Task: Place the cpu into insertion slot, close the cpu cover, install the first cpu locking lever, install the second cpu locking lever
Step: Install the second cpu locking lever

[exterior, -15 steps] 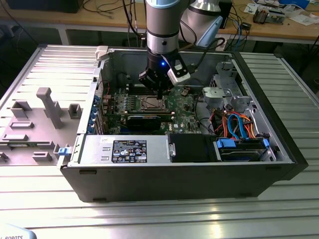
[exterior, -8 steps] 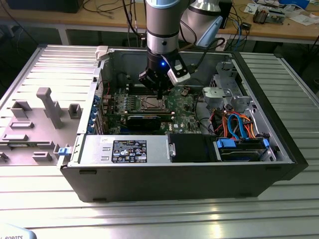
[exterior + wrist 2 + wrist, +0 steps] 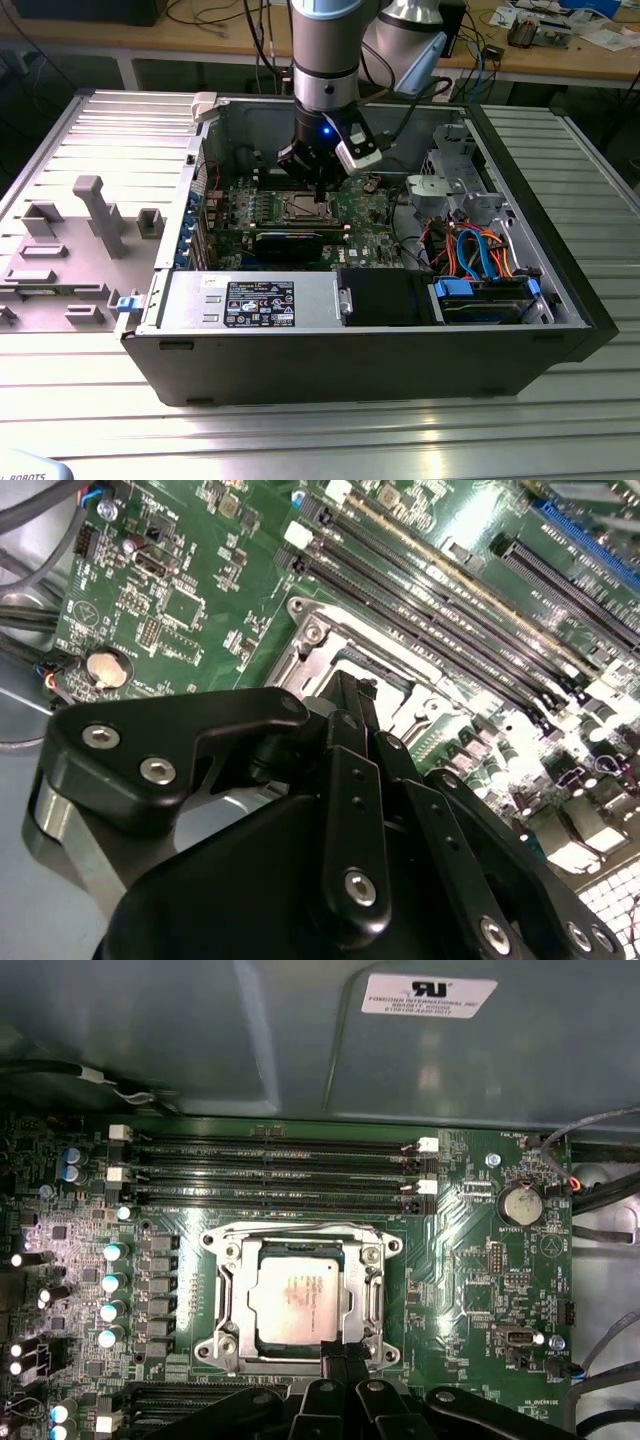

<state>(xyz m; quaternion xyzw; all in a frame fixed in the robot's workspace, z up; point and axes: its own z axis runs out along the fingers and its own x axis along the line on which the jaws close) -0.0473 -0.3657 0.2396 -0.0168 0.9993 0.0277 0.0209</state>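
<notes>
The cpu (image 3: 300, 1295), a silvery square chip, lies flat in the insertion slot (image 3: 300, 1298) on the green motherboard. The cpu cover (image 3: 232, 1290), a thin metal frame, lies down around the chip, and a thin wire lever (image 3: 300, 1228) runs along the slot's far edge. In the first wrist view my gripper (image 3: 345, 1352) is shut, its black fingertips together at the slot's near edge with nothing visible between them. In the second wrist view the gripper (image 3: 350, 685) points down at the slot's metal rim (image 3: 320, 640). In the exterior view the gripper (image 3: 318, 192) hangs just over the slot (image 3: 303, 208) inside the open computer case.
Parallel memory slots (image 3: 270, 1170) run just beyond the socket. A coin battery (image 3: 517, 1203) and a row of capacitors (image 3: 112, 1280) flank it. A long black card (image 3: 290, 243) and a drive cage with blue cables (image 3: 480, 250) fill the case. Grey fixture blocks (image 3: 90, 215) stand on the table at the exterior view's left.
</notes>
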